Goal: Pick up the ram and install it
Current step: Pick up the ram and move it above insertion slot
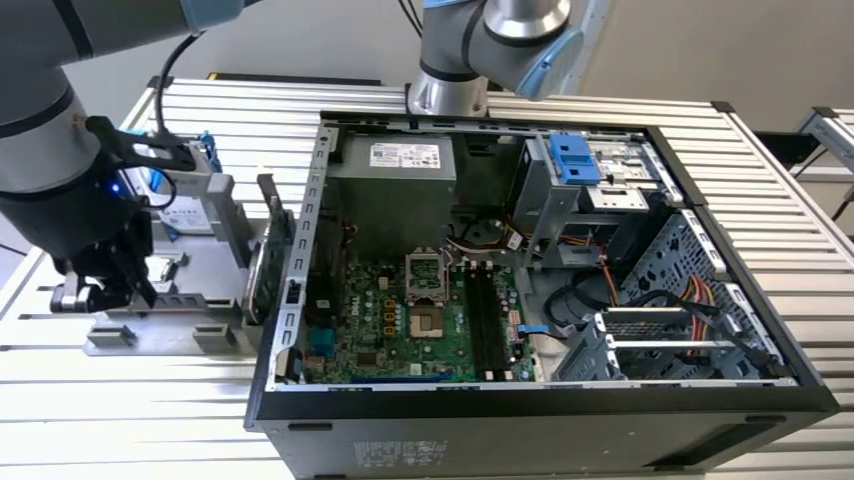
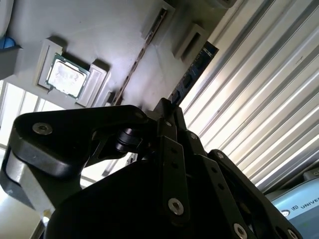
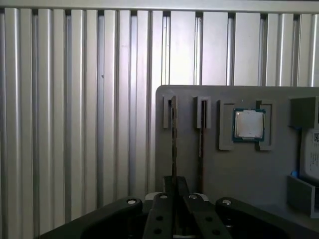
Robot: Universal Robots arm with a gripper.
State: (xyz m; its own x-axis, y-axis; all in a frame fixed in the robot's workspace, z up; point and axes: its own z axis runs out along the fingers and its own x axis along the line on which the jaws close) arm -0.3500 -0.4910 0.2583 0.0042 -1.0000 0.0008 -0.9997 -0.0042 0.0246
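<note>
Black gripper [image 3: 175,183] links sat closest to the lens in both wrist views. Their fingertips were drawn together on the ram [image 3: 173,137], which hung on edge above its empty slot in the grey holder [image 3: 239,174]. The jaws looked clenched on it, with no gap showing at either face. Just beside it, in the neighbouring slot, stood a second thin stick [image 3: 201,134]. Beyond that, a square silver processor [image 3: 248,124] lay flat in its own pocket.

In the exterior view the holder rested on the slatted table [image 1: 134,420] at nine o'clock from the open computer case [image 1: 534,405]. The case's memory slots [image 1: 483,320] lay well apart from the gripper, off toward three o'clock.

By my judgement the pick wanted a square pinch across the stick's flat faces. Any pull needed to run in line with the slot walls, without twist. A skewed grip risked flexing the thin board or scraping its neighbour.
</note>
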